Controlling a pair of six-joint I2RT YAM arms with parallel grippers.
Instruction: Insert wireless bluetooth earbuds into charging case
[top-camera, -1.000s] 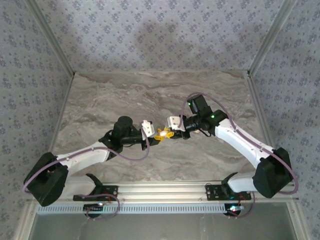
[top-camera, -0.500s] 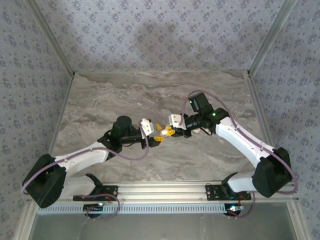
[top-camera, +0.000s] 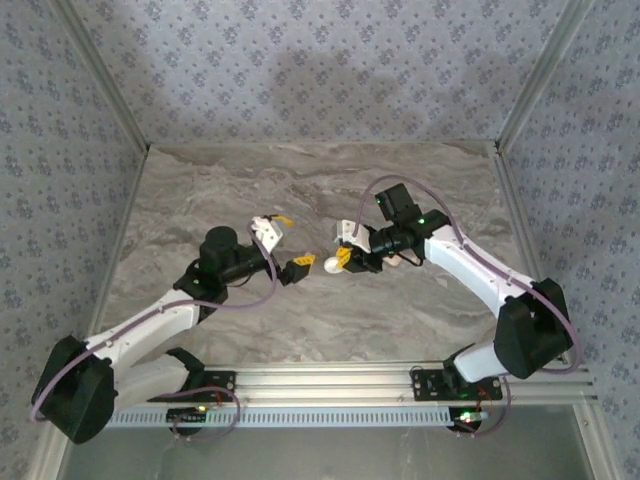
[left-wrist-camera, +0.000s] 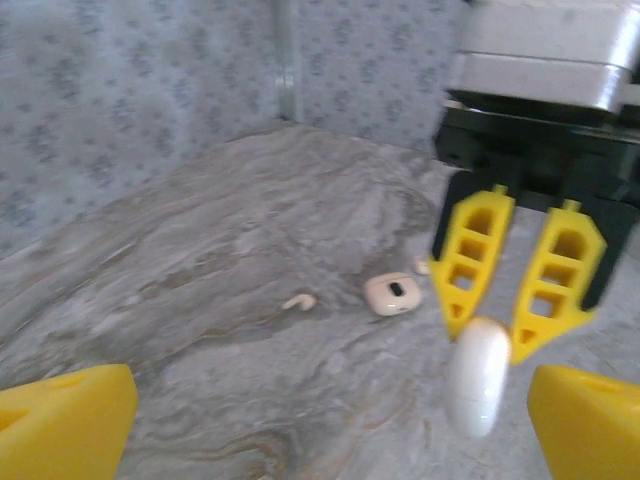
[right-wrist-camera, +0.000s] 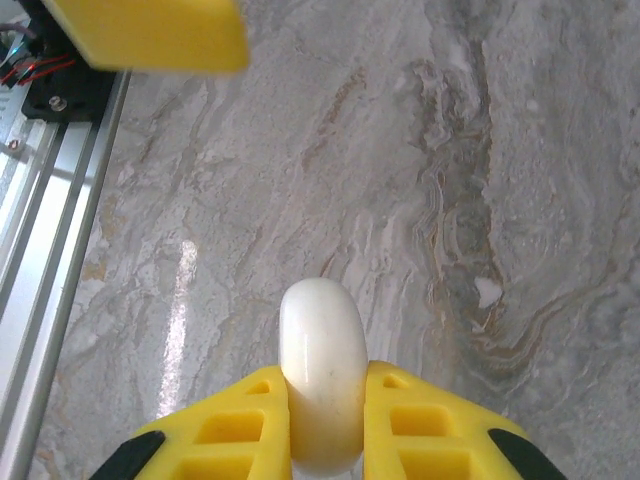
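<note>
While my right gripper is clamped on the white disc, pinching it edge-on above the table, my left gripper hangs wide open with nothing between its fingers, clear of the disc. No earbud is seated in anything yet, as far as I can see. One tiny white earbud lies loose on the marble near a pinkish-tan squarish piece with a dark slot. The right wrist camera also catches another small white bit on the stone beyond the disc. So I judge the job barely begun — every bud is yet to be picked up and seated. I can't tell whether the disc is the charging case, or whether it has an open side — I only get its rim and one blurred face. From overhead the buds are too small to pick out. A pale speck just behind the tan piece is partly hidden by the right gripper's finger.
</note>
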